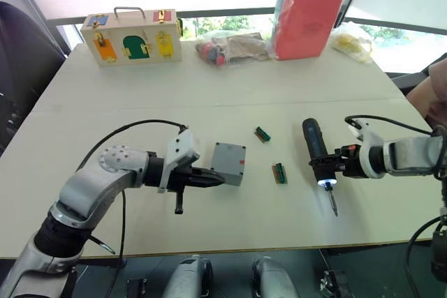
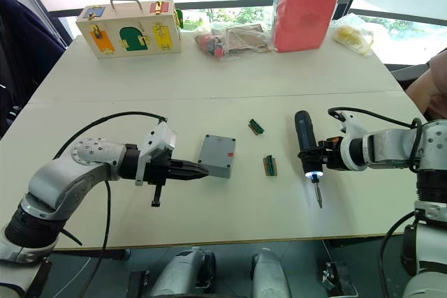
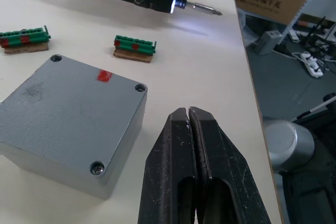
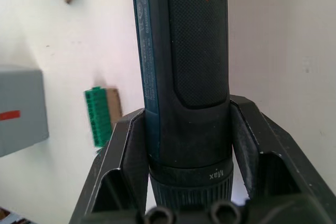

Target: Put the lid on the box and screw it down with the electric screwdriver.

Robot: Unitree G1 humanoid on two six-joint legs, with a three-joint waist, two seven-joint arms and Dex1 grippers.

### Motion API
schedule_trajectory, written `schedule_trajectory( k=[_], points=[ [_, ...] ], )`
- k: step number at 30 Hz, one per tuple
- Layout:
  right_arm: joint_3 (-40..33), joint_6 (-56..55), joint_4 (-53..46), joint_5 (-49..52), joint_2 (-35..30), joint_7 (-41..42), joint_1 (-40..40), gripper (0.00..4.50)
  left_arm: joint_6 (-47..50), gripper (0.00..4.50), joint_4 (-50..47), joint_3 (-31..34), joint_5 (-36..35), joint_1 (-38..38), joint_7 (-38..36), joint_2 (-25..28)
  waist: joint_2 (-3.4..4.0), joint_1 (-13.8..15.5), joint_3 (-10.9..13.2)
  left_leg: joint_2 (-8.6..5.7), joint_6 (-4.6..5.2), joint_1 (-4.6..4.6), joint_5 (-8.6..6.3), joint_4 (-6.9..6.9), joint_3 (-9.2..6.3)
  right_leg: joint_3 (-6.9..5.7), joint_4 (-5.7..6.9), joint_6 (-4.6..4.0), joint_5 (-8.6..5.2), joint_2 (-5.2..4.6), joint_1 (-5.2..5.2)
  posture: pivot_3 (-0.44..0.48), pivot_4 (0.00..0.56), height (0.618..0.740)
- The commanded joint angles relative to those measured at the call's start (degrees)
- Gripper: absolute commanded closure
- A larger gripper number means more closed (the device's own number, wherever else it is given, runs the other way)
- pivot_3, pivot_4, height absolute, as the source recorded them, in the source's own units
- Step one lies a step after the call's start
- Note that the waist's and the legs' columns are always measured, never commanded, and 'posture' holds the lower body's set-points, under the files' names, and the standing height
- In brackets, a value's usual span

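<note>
Gripping the electric screwdriver (image 1: 316,150) with its tip lit, the right gripper (image 1: 334,160) hovers while the left gripper (image 1: 209,180), fingers pressed together, is close to the box (image 1: 228,163).

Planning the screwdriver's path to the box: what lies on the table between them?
In the left eye view, two small green blocks lie between the screwdriver and the box; otherwise bare table.
</note>
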Motion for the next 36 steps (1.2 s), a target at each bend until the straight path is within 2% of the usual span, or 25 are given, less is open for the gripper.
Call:
schedule_trajectory(
  k=[1,3,4,5,8,11,15,18,23,25,29,36],
  points=[
    [-3.46,0.33,-0.75,0.01,0.73,-1.89,-0.96,2.73,0.50,4.50,-1.23,1.28,-1.46,-0.23,1.49,-0.87,0.00,-0.06,0.00,0.00,0.00,0.00,0.00,0.01,0.00,-0.03,0.01,0.01,0.01,0.01,0.00,0.000,0.150,0.740],
    [-3.84,-0.05,-1.12,-1.12,1.91,-2.51,-1.02,1.73,0.74,4.50,-0.28,1.80,-1.92,-0.33,2.14,-1.50,0.00,-0.07,0.00,0.00,0.00,0.01,0.00,0.01,0.00,-0.03,0.02,0.03,0.02,0.03,0.00,0.000,0.150,0.740],
    [-3.89,-0.47,-1.92,-2.10,2.36,-2.55,-1.03,1.53,0.88,4.50,0.34,2.30,-2.11,-0.22,2.55,-1.69,0.00,-0.08,0.00,0.00,0.01,0.01,0.01,0.01,0.00,-0.03,0.02,0.04,0.02,0.04,0.01,0.000,0.150,0.740],
    [-4.11,-0.67,-2.55,-2.77,2.74,-2.63,-1.01,1.02,1.05,4.50,0.78,2.88,-2.43,-0.06,2.90,-1.74,0.00,-0.10,0.00,0.01,0.01,0.01,0.01,0.01,0.00,-0.03,0.02,0.04,0.02,0.06,0.01,0.000,0.150,0.740],
    [-5.30,-2.88,-5.88,-6.59,2.87,-2.11,-0.79,0.11,2.60,4.50,2.59,7.28,-4.73,0.35,5.35,-2.39,0.00,-0.09,0.00,0.01,0.01,0.02,0.01,0.02,-0.01,-0.04,0.04,0.07,0.03,0.08,0.03,0.000,0.150,0.740],
    [-8.51,-9.78,-10.42,-9.97,2.21,4.08,-1.14,0.05,8.45,4.50,4.10,16.21,-11.56,0.95,11.13,-4.35,-0.01,-0.08,0.00,0.01,0.01,0.02,0.01,0.03,-0.02,-0.03,0.05,0.13,0.05,0.08,0.02,0.000,0.150,0.740],
    [-6.95,-25.51,-27.92,-18.17,-3.11,30.63,5.43,0.05,15.14,4.50,0.12,25.06,-18.69,7.48,15.47,-3.01,0.02,-0.25,0.02,0.01,0.03,0.02,-0.01,0.02,-0.04,-0.02,0.04,0.36,-0.04,0.11,0.01,0.000,0.150,0.740],
    [-9.05,-34.88,-37.20,-20.29,-0.74,43.60,14.92,0.05,18.06,4.50,-3.58,27.37,-21.36,13.85,16.17,-0.57,-0.30,-0.23,-0.09,0.06,0.03,0.07,-0.01,-0.02,-0.13,-0.04,-0.01,0.45,-0.11,0.17,0.10,0.000,0.150,0.740],
    [-4.73,-39.54,-49.65,-22.44,0.04,58.18,33.82,0.05,18.50,4.50,-11.94,26.52,-22.77,28.28,12.11,5.75,-0.29,0.31,-0.03,0.02,0.03,0.19,-0.04,0.02,-0.14,0.03,0.00,0.38,-0.08,0.01,0.28,0.000,0.150,0.740],
    [-3.52,-40.97,-52.98,-23.72,-0.99,62.61,39.52,0.05,18.05,4.50,-14.32,26.78,-24.11,32.30,12.55,5.79,-0.27,0.86,-0.03,0.00,-0.02,0.21,-0.03,0.05,-0.14,0.09,-0.04,0.00,-0.12,-0.22,0.25,0.000,0.150,0.740],
    [-2.75,-42.10,-56.28,-25.65,-3.18,67.89,46.81,0.05,17.89,4.50,-17.64,27.47,-27.13,37.26,14.18,5.22,-0.28,1.31,-0.05,0.01,-0.28,0.39,-0.12,0.02,-0.17,0.08,-0.15,-0.10,-0.13,-0.32,0.17,0.000,0.150,0.740],
    [-0.80,-45.71,-53.19,-32.14,-4.67,73.18,50.99,0.05,16.32,4.50,-18.83,26.47,-29.41,40.38,16.64,4.60,-0.27,1.19,-0.05,0.01,-0.19,0.35,-0.10,-0.06,-0.17,0.06,-0.21,-0.14,-0.13,-0.32,0.17,0.000,0.150,0.740]
  ],
)
